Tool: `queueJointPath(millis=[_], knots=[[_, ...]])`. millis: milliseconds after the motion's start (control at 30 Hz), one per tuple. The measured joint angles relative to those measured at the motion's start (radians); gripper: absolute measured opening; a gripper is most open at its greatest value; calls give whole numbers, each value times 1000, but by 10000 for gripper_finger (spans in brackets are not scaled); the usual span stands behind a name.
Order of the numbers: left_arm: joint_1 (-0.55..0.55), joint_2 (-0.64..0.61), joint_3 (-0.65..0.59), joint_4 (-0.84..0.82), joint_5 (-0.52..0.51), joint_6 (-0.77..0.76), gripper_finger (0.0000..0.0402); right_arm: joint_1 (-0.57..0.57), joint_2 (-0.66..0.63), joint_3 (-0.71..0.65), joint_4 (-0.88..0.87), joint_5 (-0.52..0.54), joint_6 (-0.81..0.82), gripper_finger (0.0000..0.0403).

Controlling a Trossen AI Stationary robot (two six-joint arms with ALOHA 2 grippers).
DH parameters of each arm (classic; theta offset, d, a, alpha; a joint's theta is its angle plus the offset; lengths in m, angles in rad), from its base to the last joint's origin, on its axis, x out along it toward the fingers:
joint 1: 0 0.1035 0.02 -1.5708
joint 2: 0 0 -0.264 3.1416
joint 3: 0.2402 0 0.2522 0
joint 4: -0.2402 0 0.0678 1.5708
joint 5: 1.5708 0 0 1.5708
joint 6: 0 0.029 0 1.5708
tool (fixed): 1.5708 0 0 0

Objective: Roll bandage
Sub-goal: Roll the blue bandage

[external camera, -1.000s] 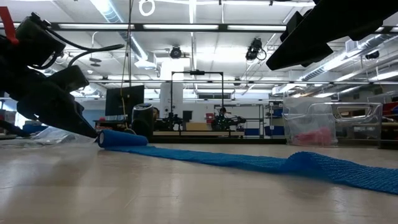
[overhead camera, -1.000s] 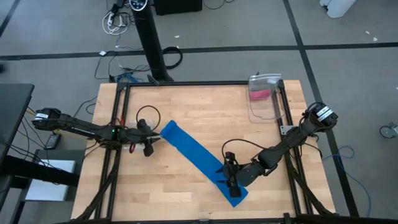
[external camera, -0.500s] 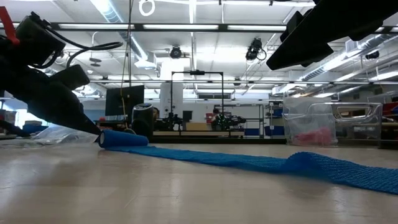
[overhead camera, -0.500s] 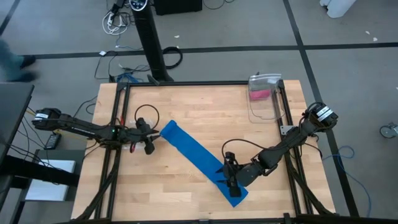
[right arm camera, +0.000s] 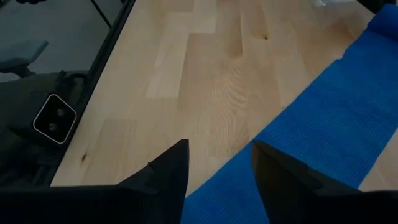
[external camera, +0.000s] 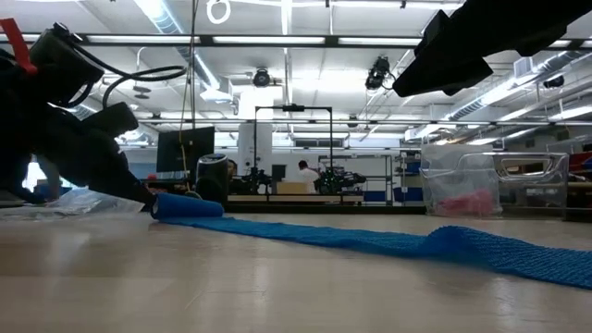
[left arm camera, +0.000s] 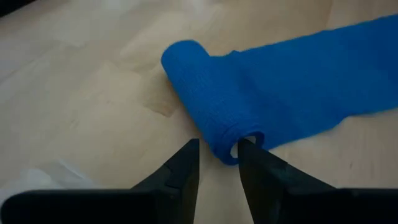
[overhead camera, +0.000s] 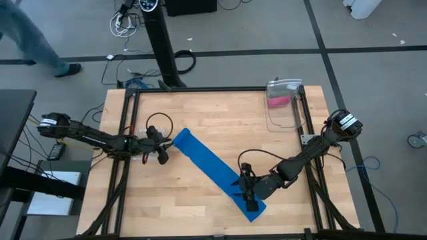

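Observation:
The bandage (overhead camera: pixel 213 175) is a bright blue strip lying flat and slantwise on the wooden table. Its far-left end is wound into a small roll (left arm camera: pixel 202 87) that rests on its side. My left gripper (left arm camera: pixel 217 146) sits low at the roll's near end, with its fingers a little apart. My right gripper (overhead camera: pixel 241 189) hovers open over the strip's flat near-right part (right arm camera: pixel 323 118), touching nothing. In the low view the roll (external camera: pixel 188 206) lies on the table with the strip trailing away to the right. My left gripper has the roll's open end (left arm camera: pixel 231 149) between its fingertips. One fingertip (left arm camera: pixel 244 146) stands at the end's hollow and the other (left arm camera: pixel 191 149) outside the roll's wall. The fingers come slanting down from the table's left, along the roll's axis. The roll lies on the table.
A clear plastic box (overhead camera: pixel 283 107) with something pink inside stands at the table's far right corner. Black frame rails (overhead camera: pixel 125 133) run along the table's left and right sides. Bare wood lies far of the strip and at the near left. A person walks on the floor beyond the table.
My left gripper has tipped a little further down while staying at the roll's end. My right gripper has kept still. The person in the background has walked on.

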Motion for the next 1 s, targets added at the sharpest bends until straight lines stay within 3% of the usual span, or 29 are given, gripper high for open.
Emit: queueJointPath(millis=[333,700,867,1000], knots=[[1,148,0,190,-5,0,116,0,0,0,0,0,0,175],[2,326,0,371,-105,-32,115,0,0,0,0,0,0,173],[2,396,3,479,-175,-25,92,0,0,0,0,1,-1,169],[2,440,30,490,-235,8,51,0,0,0,0,2,-1,169]])
